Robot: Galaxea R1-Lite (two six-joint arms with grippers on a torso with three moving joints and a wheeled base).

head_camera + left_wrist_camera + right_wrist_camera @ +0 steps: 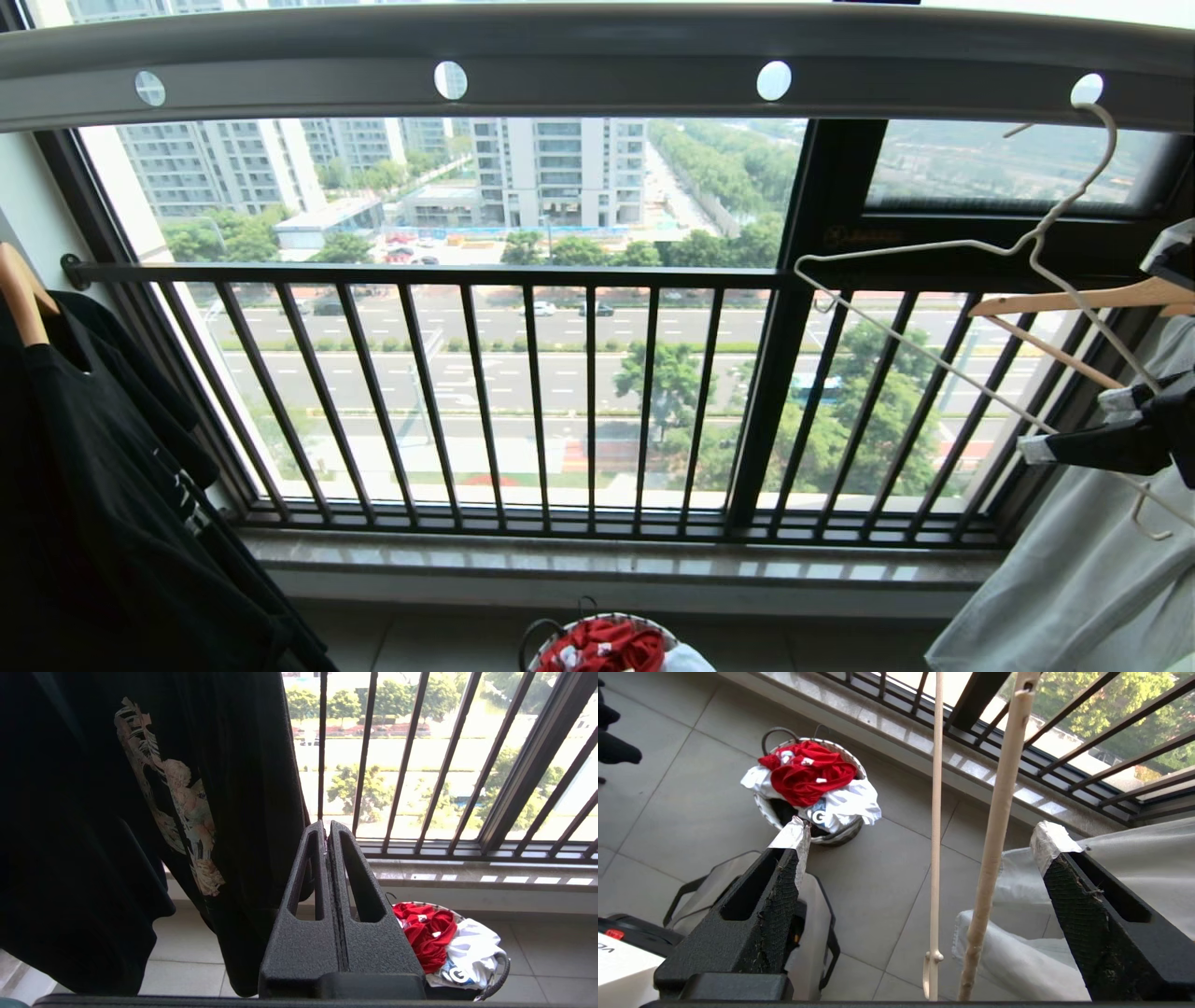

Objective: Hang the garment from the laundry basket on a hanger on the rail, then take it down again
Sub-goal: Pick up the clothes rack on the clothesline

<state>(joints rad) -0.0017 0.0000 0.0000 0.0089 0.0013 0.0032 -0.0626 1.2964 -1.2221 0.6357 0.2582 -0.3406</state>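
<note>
The red garment (pixel 607 646) lies crumpled on top of white cloth in the laundry basket (pixel 541 639) on the floor below the window; it also shows as the garment (pixel 808 772) in the basket (pixel 840 835). The white wire hanger (pixel 934 359) hangs tilted from the rightmost hole of the grey rail (pixel 597 47). My right gripper (pixel 1074 427) is open at the hanger's lower right end. The hanger's thin wire (pixel 934 835) and a thicker wooden bar (pixel 994 835) pass between its taped fingers, touching neither. My left gripper (pixel 327 828) is shut and empty, low beside a black T-shirt.
A black printed T-shirt (pixel 103 485) hangs on a wooden hanger at the left. A pale grey garment (pixel 1074 579) hangs under another wooden hanger (pixel 1074 301) at the right. The dark barred window railing (pixel 560 392) and stone sill (pixel 607 565) lie ahead.
</note>
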